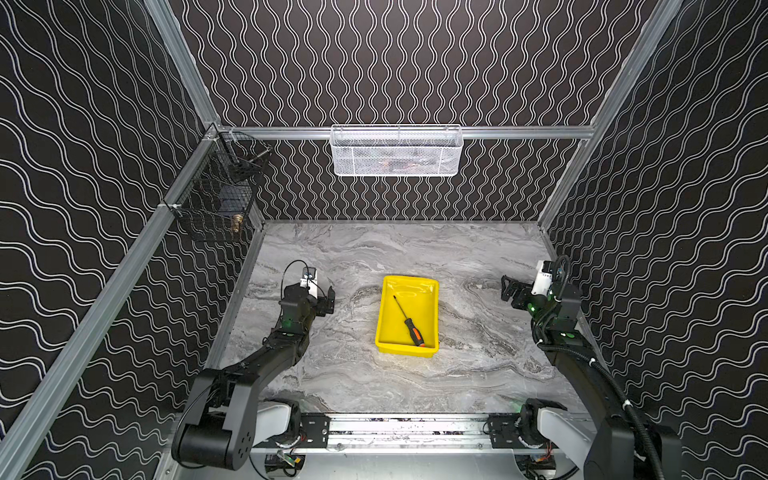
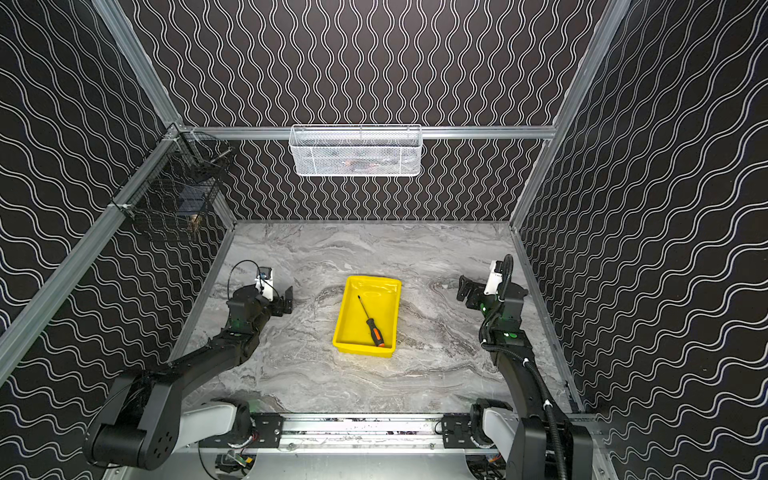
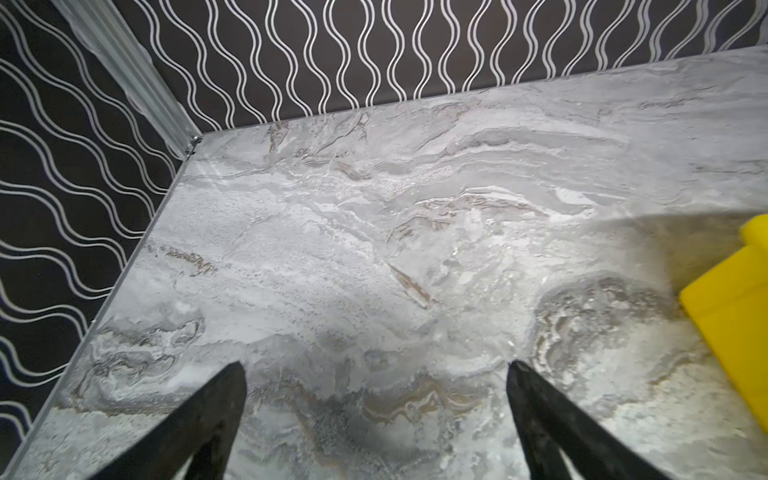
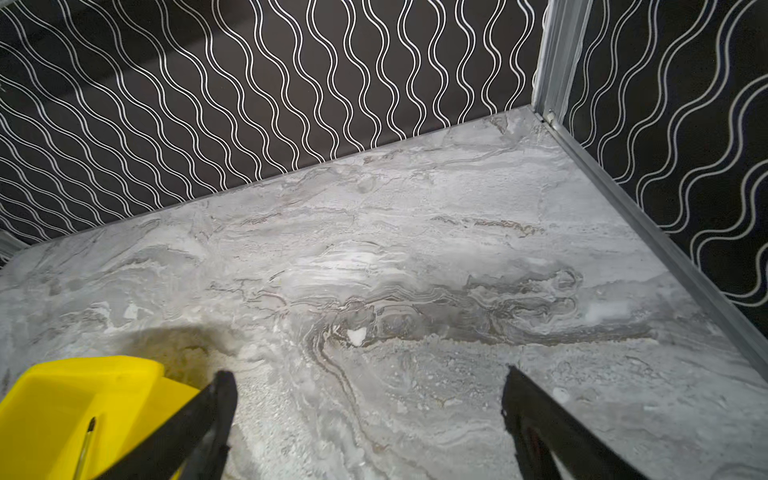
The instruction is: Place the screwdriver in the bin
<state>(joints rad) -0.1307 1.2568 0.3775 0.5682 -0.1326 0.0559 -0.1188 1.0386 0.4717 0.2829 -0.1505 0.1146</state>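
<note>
Already the slim black-and-orange screwdriver lies inside the shallow yellow plastic bin. The left gripper and right gripper hang spread-fingered and empty, well apart from it. A stray arm sweep could still knock the bin.

No legible text, label, brand, number or sign on anything in any view.

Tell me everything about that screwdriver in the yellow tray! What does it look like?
The screwdriver is slim, with a thin dark metal shaft and a black handle with orange patches and an orange end. It lies flat and slantwise on the floor of the bin, wholly inside it, with its tip toward the far wall and its handle end by the near wall. Only the bin touches it.
</note>
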